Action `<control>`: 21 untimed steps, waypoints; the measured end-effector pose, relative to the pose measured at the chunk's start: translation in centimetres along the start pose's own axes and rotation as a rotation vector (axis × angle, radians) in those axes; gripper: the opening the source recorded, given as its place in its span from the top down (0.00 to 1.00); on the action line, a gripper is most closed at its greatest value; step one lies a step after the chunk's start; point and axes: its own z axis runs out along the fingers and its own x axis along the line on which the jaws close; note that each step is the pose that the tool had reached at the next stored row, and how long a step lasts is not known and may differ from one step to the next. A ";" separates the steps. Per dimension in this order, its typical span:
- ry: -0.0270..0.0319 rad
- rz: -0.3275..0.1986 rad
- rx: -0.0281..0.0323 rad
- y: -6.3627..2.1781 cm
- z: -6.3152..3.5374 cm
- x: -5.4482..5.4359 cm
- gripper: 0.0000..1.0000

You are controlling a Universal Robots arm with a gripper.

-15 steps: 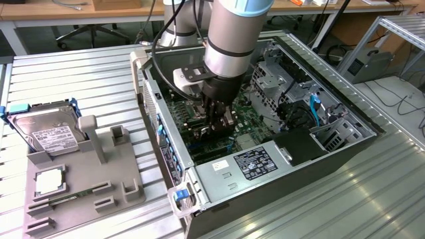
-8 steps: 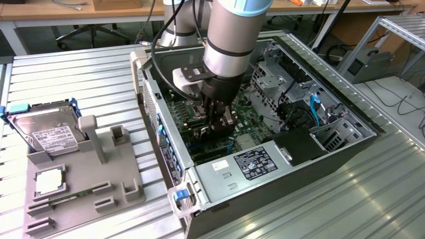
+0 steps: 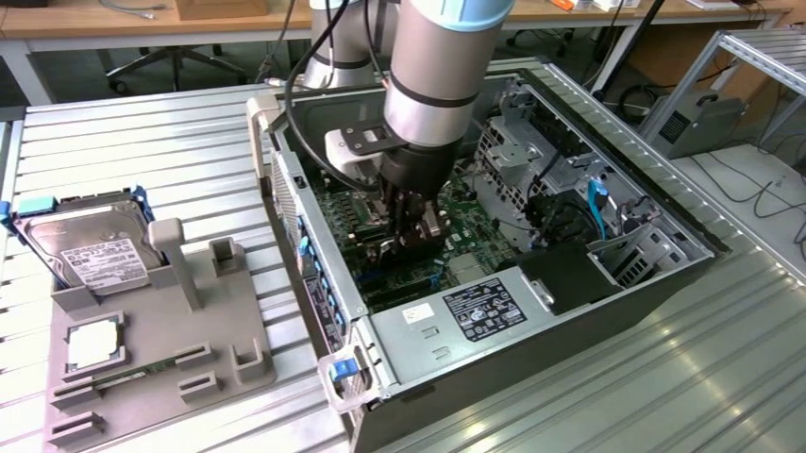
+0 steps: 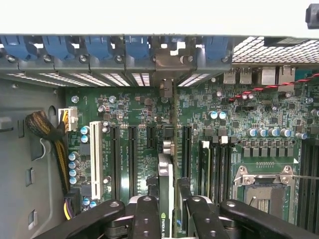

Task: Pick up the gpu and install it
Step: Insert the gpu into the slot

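My gripper (image 3: 410,241) is down inside the open computer case (image 3: 416,363), shut on the gpu (image 3: 426,226). In the wrist view the gpu (image 4: 165,174) appears edge-on as a thin dark card with a green logo, clamped between the two black fingers (image 4: 147,214). It stands upright over the green motherboard (image 4: 249,124), in line with a black expansion slot (image 4: 185,149), its silver bracket end (image 4: 169,59) up against the case's rear wall. Whether its lower edge sits in the slot is hidden.
Blue retaining clips (image 4: 94,47) line the rear wall. A white slot (image 4: 95,159) and a bare CPU socket (image 4: 261,191) flank the card. Outside the case, a grey fixture (image 3: 240,368) holds a silver hard drive (image 3: 94,250), a chip (image 3: 94,344) and a RAM stick (image 3: 126,377).
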 end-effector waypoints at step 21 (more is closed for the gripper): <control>-0.0049 0.000 0.0002 0.07 0.09 0.2 0.74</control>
